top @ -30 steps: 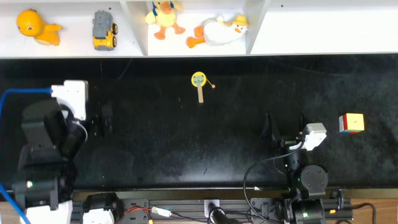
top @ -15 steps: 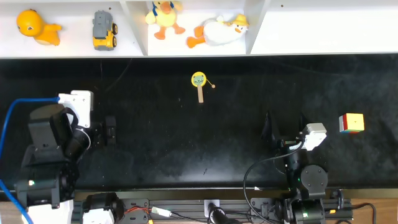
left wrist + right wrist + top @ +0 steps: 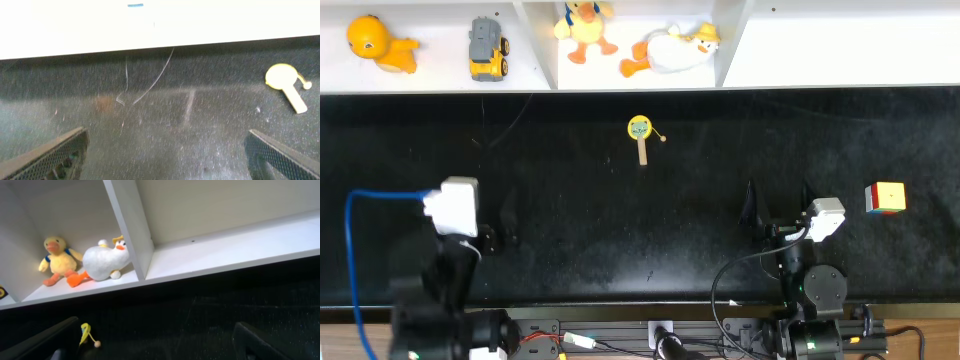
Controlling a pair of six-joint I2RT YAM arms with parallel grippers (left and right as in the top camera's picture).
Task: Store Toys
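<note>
Your left tool (image 3: 165,144) has its two fingers spread wide apart with nothing between them, and it touches nothing; it hangs over the left part of the black desk (image 3: 620,220), toward the near edge. Your right tool (image 3: 777,200) is likewise wide apart and holds nothing, sitting right of the desk's middle, about midway between the near and far edges. You have two toys out on the desk. One is a small yellow round rattle drum with a pale wooden handle (image 3: 640,135), lying flat near the far edge about midway between the left and right edges. The other is a multi-coloured puzzle cube (image 3: 886,198), near the right edge and well apart from the right tool. Four toys sit in the white shelf (image 3: 840,60) along the desk's far edge. Its left compartment has one orange-yellow rounded duck figure (image 3: 375,42) and one grey and yellow toy truck (image 3: 487,50). The middle compartment has one yellow plush duck (image 3: 57,260) sitting upright and one white plush duck (image 3: 102,262) lying on its side just beside it.
</note>
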